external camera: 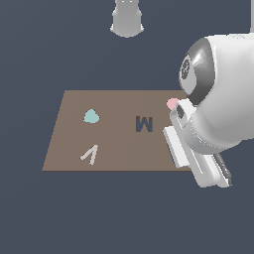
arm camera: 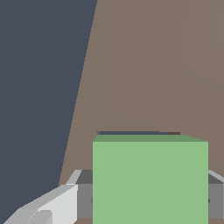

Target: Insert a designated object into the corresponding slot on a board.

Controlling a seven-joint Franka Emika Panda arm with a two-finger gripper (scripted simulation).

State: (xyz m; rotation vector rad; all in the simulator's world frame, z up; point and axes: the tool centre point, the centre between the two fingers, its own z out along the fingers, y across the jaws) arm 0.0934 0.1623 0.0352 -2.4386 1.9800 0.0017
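Note:
In the wrist view the bright-green square block (arm camera: pixel 150 181) fills the lower middle of the picture. My gripper (arm camera: pixel 150 199) is shut on it, with a grey finger (arm camera: pixel 83 199) pressed against each side. Just past the block's far edge a thin dark strip of the slot (arm camera: pixel 131 132) shows in the brown board (arm camera: pixel 153 65); the block hides the remainder. Whether the block touches the board, I cannot tell. In the exterior view my white hand (external camera: pixel 198 158) hangs over the board's (external camera: pixel 114 104) edge at that view's right, hiding block, slot and fingers.
On the board lie a pale teal rounded piece (external camera: pixel 91 117), a dark M-shaped recess (external camera: pixel 144 124), a white V-shaped piece (external camera: pixel 90 155) and a pink disc (external camera: pixel 172 103) half hidden behind my arm. The robot base (external camera: pixel 127 20) stands beyond the board.

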